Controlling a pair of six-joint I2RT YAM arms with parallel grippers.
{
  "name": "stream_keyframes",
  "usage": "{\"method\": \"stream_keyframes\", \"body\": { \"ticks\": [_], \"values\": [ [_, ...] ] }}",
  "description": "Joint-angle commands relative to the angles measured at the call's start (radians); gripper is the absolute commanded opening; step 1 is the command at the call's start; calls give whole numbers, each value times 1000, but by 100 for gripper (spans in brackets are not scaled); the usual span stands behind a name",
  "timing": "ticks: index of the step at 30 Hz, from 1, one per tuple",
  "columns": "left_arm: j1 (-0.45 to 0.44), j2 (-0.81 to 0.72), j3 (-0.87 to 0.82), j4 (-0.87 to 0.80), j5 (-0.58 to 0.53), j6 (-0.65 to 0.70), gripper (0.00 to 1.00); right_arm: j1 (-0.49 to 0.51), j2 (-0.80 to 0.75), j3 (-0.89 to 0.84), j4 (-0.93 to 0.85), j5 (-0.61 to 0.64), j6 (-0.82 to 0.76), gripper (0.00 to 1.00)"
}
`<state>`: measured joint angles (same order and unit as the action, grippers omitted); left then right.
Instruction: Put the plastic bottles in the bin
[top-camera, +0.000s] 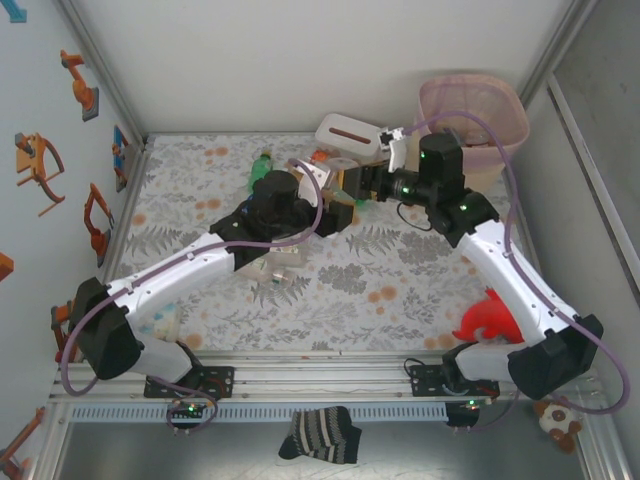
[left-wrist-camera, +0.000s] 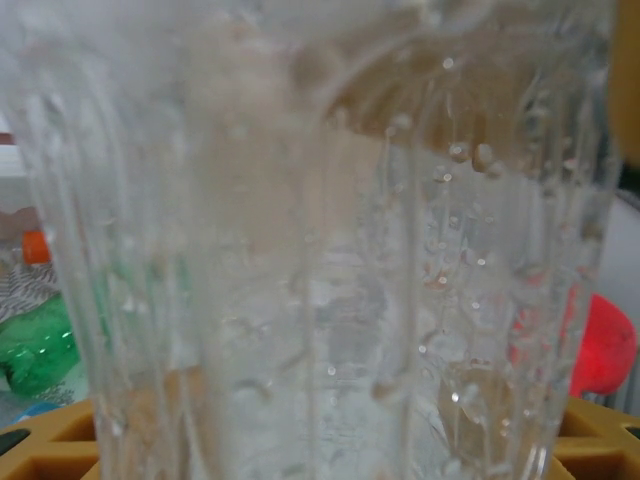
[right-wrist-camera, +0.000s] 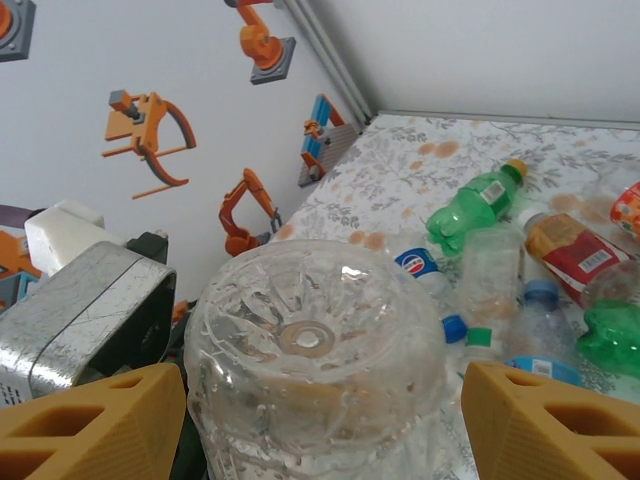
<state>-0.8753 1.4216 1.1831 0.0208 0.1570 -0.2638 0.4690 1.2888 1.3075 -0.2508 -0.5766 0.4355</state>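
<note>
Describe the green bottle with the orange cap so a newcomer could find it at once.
On the flowered table, look to the far-left end of the bottle pile. The green bottle lies there on its side. Its green body and orange-yellow cap set it apart from the clear bottles beside it.

Clear ribbed plastic bottle (right-wrist-camera: 315, 350) — glossy, droplet-beaded, matt orange plastic jaws, translucent pink bin liner (top-camera: 505, 105)
</note>
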Motion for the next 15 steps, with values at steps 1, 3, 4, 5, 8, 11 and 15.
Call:
{"method": "stream_keyframes", "body": {
  "ticks": [1, 3, 4, 5, 8, 11, 15],
  "values": [
    [3, -36, -2, 62, 48, -24, 55, 19, 10, -6, 41, -11, 15, 73],
    [4, -39, -2, 73, 58, -25, 55, 26, 24, -2, 45, -21, 24, 73],
    [4, -40, -5, 78, 67, -25, 55, 31, 31, 1, 49, -25, 29, 73],
    [3, -40, -5, 84, 71, -26, 55, 35, 37, 2, 51, -26, 31, 73],
    [4, -42, -4, 94, 78, -29, 55, 41, 47, 8, 51, -28, 32, 72],
    [4, -39, -6, 94, 75, -31, 55, 45, 55, 12, 47, -26, 31, 71],
    [4, -33, -4, 105, 75, -31, 56, 47, 62, 15, 41, -26, 28, 70]
  ]
}}
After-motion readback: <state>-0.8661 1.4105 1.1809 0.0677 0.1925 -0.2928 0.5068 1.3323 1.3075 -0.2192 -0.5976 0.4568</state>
